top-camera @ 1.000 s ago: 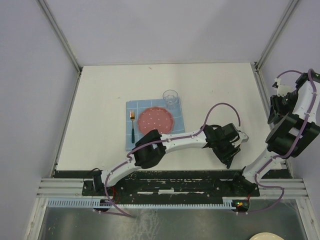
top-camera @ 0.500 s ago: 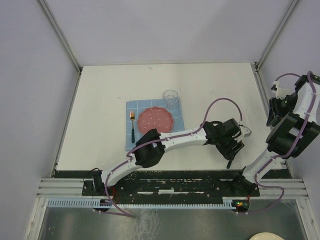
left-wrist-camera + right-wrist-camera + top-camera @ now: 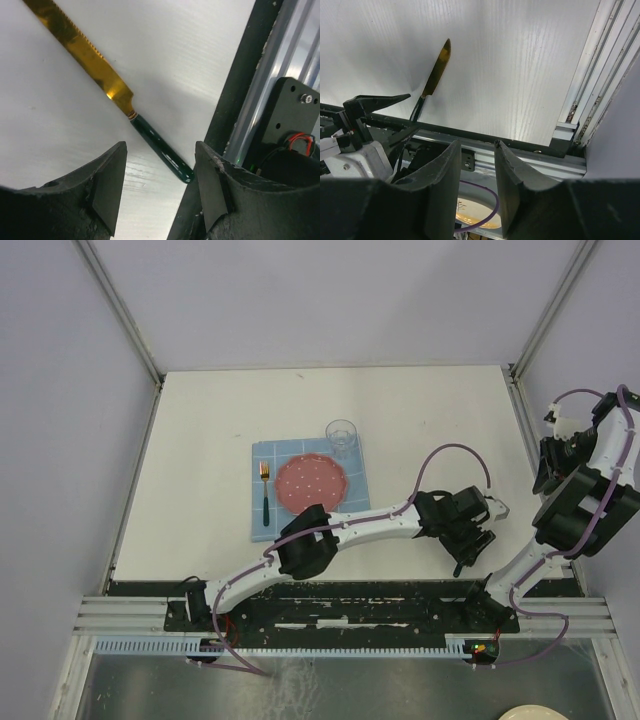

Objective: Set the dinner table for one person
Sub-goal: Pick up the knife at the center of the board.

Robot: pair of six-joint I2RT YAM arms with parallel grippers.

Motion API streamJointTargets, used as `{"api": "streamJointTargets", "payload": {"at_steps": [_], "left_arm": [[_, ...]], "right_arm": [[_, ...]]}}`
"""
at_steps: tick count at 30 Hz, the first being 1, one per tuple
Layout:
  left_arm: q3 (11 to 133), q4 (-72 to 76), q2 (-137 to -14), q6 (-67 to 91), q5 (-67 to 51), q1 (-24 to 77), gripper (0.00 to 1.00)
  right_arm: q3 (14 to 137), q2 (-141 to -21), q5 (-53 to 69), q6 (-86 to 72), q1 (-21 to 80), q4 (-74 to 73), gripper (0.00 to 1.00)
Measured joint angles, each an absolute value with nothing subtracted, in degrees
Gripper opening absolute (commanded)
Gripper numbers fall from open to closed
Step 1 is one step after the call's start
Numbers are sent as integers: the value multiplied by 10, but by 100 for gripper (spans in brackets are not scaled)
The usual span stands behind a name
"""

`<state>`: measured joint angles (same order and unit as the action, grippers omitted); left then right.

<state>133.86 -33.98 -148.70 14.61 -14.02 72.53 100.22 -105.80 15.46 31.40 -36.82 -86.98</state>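
A knife with a gold serrated blade (image 3: 85,55) and dark green handle (image 3: 160,147) lies flat on the white dinner table (image 3: 200,460), its handle end at the black front edge. My left gripper (image 3: 160,147) is open just above it, with the handle end between and ahead of the jaws. In the top view the left gripper (image 3: 468,548) hides all but the handle end of the knife. The knife also shows in the right wrist view (image 3: 437,70). My right gripper (image 3: 477,145) is open and empty, raised at the table's right side (image 3: 547,472).
A blue placemat (image 3: 262,525) holds a pink plate (image 3: 312,480), a fork (image 3: 265,490) left of it and a clear glass (image 3: 341,436) at its back right. The black rail and aluminium frame (image 3: 280,60) run right beside the knife handle. A cream plate (image 3: 535,712) lies below the table.
My left arm has stretched further right and toward the front edge, bringing its open gripper over the knife. The right arm has barely moved.
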Motion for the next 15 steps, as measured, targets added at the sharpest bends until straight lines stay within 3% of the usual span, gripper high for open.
{"api": "streamJointTargets", "payload": {"at_steps": [15], "left_arm": [[1333, -336, -1487, 149, -94, 732, 62]], "right_arm": [[995, -1043, 160, 316, -380, -872, 40]]}}
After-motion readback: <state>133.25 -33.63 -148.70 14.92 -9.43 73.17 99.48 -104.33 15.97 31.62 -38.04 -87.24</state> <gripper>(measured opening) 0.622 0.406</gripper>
